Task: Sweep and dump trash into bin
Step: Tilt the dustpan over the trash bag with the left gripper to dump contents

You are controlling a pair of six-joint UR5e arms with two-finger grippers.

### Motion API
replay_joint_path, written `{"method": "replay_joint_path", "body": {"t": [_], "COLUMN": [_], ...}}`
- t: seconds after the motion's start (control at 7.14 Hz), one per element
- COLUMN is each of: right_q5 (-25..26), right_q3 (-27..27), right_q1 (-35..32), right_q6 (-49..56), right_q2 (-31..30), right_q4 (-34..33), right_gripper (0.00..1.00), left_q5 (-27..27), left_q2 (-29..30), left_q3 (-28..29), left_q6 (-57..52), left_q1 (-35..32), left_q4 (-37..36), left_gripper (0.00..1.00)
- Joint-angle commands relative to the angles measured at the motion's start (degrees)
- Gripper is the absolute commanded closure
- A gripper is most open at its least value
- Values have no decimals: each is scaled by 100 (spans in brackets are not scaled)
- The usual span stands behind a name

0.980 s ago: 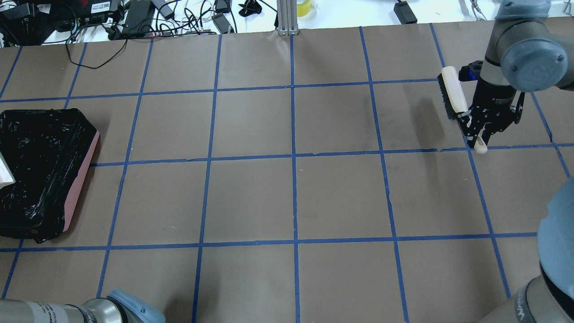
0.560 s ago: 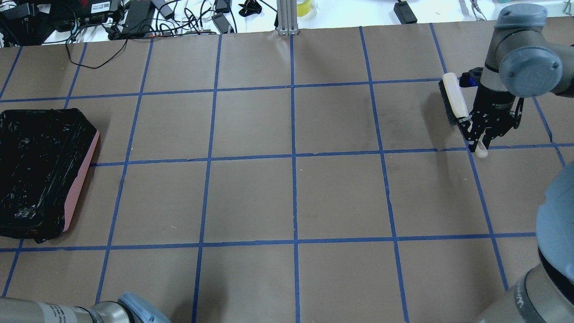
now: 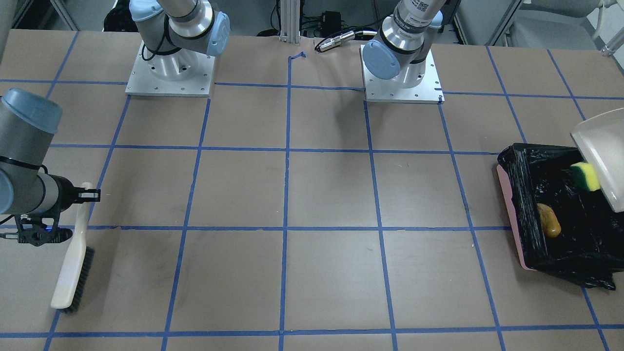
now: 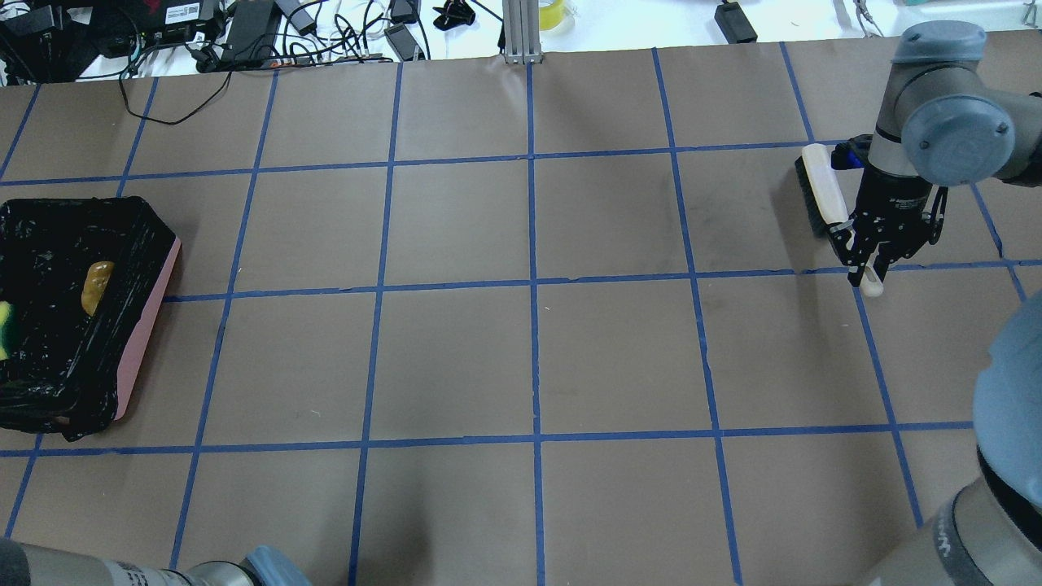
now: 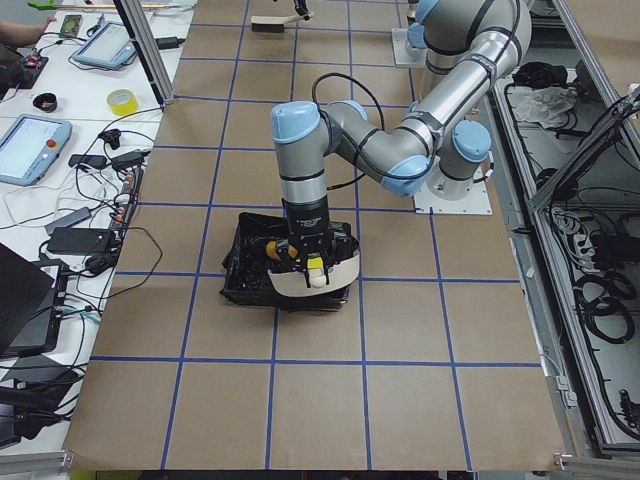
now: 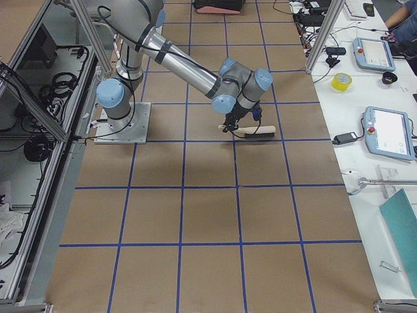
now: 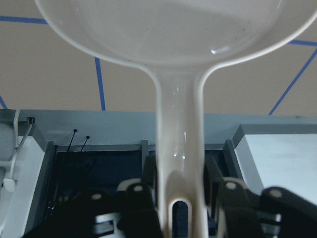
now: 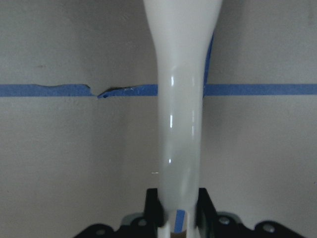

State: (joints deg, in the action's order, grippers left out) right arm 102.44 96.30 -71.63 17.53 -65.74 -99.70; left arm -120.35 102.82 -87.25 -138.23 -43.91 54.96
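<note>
The pink bin [image 4: 147, 313] with its black bag sits at the table's left end and also shows in the front-facing view [image 3: 510, 209]. A yellow-brown potato-like lump [image 4: 97, 286] lies inside it. The green-and-yellow sponge [image 3: 585, 176] is in the bin, off the beige dustpan [image 3: 602, 151]. The croissant piece is hidden. My left gripper [image 7: 179, 174] is shut on the dustpan handle [image 7: 178, 124] and holds the pan tilted above the bin. My right gripper [image 4: 869, 262] is shut on the handle of the beige brush [image 4: 819, 191], low at the table's far right.
Brown paper with a blue tape grid [image 4: 533, 285] covers the table. Cables and power bricks [image 4: 244, 32] lie along the far edge, beside an aluminium post [image 4: 521, 28]. The arm bases [image 3: 170, 73] stand at the robot's side.
The potato lump and the sponge have appeared in the bin. The dustpan's edge has left the overhead view. My right gripper has shifted the brush slightly down and toward the robot.
</note>
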Motion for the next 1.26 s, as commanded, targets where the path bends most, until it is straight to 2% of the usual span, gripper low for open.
{"method": "replay_joint_path", "body": {"t": [0.0, 0.14, 0.28, 0.56, 0.84, 0.98, 1.12], "right_q5": [30, 21, 30, -101, -321, -339, -391], "right_q3": [3, -6, -41, -146, -138, -173, -269], "right_q1": [0, 0, 0, -70, -646, -1077, -1455], "right_q6": [31, 40, 49, 40, -100, -553, -923], "right_q2": [8, -9, -44, -586, -1499, -1921, -2212], "right_q4": [3, -49, -41, 82, 404, 764, 846], "right_gripper": [12, 4, 0, 0, 0, 0, 0], "left_q5": [-138, -68, 228, 1656, 3474, 3753, 3947], "left_q2": [-25, -25, 18, -190, -236, -175, -131], "left_q3": [-170, -100, 92, 348, 437, 411, 384], "left_q6": [-520, -538, -512, -486, -215, 74, 373], "left_q1": [-127, -127, -127, -127, -136, -275, -590], "left_q4": [-618, -600, -496, 633, 1610, 1728, 1738], "left_gripper": [100, 100, 100, 100, 100, 100, 100]}}
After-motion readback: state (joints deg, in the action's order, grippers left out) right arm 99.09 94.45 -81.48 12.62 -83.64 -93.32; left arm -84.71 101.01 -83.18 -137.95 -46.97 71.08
